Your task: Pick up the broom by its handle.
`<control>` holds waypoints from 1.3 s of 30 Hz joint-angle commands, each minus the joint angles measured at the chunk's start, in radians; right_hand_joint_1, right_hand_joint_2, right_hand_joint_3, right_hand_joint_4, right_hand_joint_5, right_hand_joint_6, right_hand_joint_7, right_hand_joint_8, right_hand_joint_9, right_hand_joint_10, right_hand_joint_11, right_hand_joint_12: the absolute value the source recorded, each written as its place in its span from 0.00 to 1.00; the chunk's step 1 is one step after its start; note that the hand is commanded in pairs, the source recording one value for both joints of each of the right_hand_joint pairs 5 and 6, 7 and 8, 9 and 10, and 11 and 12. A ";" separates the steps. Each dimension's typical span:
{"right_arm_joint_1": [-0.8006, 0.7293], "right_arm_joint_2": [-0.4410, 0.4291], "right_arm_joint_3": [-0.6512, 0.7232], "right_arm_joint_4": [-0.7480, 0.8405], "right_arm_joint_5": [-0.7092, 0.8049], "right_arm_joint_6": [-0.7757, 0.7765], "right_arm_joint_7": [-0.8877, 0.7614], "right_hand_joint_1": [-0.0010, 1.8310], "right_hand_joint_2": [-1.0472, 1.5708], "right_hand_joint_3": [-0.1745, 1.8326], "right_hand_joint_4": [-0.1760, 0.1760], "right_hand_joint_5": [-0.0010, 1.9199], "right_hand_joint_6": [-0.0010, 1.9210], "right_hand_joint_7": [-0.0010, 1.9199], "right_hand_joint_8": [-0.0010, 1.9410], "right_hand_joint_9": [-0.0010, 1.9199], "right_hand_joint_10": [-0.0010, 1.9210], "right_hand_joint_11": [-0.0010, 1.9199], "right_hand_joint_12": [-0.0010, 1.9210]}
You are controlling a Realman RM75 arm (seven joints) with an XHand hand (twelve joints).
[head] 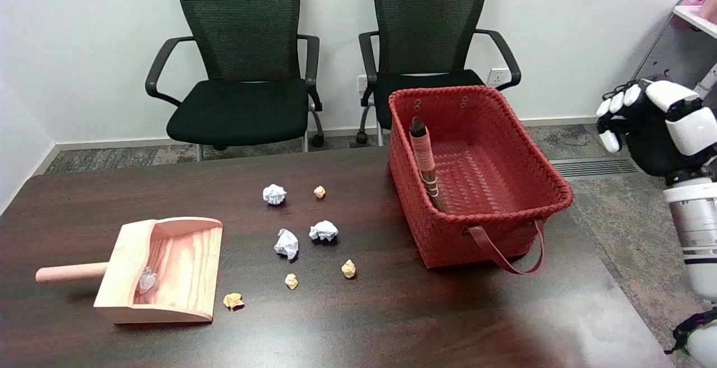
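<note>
At frame right my right hand (652, 127) hangs empty, fingers loosely curled; broom (425, 163) stands left of it, leaning inside red basket (552, 189), handle tilted toward upper left

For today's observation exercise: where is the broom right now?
In the head view the broom stands tilted inside the red basket at the table's right, leaning on its left wall, handle end up.

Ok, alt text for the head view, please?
The broom leans inside a red woven basket on a dark table; the right hand hovers empty beside it. Crumpled paper balls and a wooden dustpan lie left.
</note>
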 commanded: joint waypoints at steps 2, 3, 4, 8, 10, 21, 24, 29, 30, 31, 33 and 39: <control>-0.010 -0.003 -0.033 0.009 -0.092 0.040 0.001 0.39 0.79 0.64 1.00 0.63 0.63 0.63 0.62 0.61 0.61 0.86 0.86; -0.010 -0.003 -0.033 0.012 -0.107 0.037 0.001 0.39 0.79 0.65 1.00 0.62 0.62 0.62 0.61 0.61 0.61 0.86 0.86; -0.008 -0.003 -0.032 0.012 -0.119 0.037 0.001 0.39 0.78 0.65 1.00 0.61 0.61 0.61 0.61 0.61 0.61 0.86 0.86; 0.006 0.000 -0.031 0.015 -0.177 0.033 0.001 0.39 0.74 0.66 0.44 0.57 0.57 0.57 0.56 0.59 0.59 0.85 0.85; 0.014 0.002 -0.033 0.017 -0.202 0.029 0.001 0.40 0.74 0.65 0.04 0.55 0.55 0.55 0.54 0.58 0.58 0.85 0.85; 0.120 0.026 -0.030 -0.051 -0.399 -0.088 -0.055 0.43 0.66 0.62 0.00 0.43 0.43 0.43 0.43 0.41 0.41 0.77 0.77; 0.158 0.033 -0.016 -0.118 -0.415 -0.190 -0.100 0.45 0.60 0.59 0.00 0.35 0.35 0.35 0.35 0.35 0.35 0.66 0.66; 0.174 0.040 0.099 -0.178 -0.459 -0.361 -0.225 0.47 0.53 0.56 0.00 0.28 0.28 0.28 0.28 0.32 0.32 0.60 0.60; 0.174 0.039 0.118 -0.187 -0.470 -0.400 -0.233 0.47 0.53 0.55 0.00 0.28 0.28 0.28 0.27 0.32 0.32 0.59 0.59; 0.174 0.039 0.124 -0.192 -0.474 -0.420 -0.235 0.47 0.53 0.55 0.00 0.27 0.27 0.27 0.27 0.32 0.32 0.59 0.59; 0.174 0.039 0.127 -0.189 -0.471 -0.427 -0.237 0.47 0.52 0.55 0.00 0.27 0.27 0.27 0.27 0.31 0.31 0.58 0.58; 0.175 0.040 0.158 -0.192 -0.483 -0.507 -0.254 0.47 0.50 0.57 0.00 0.25 0.25 0.25 0.25 0.30 0.30 0.57 0.57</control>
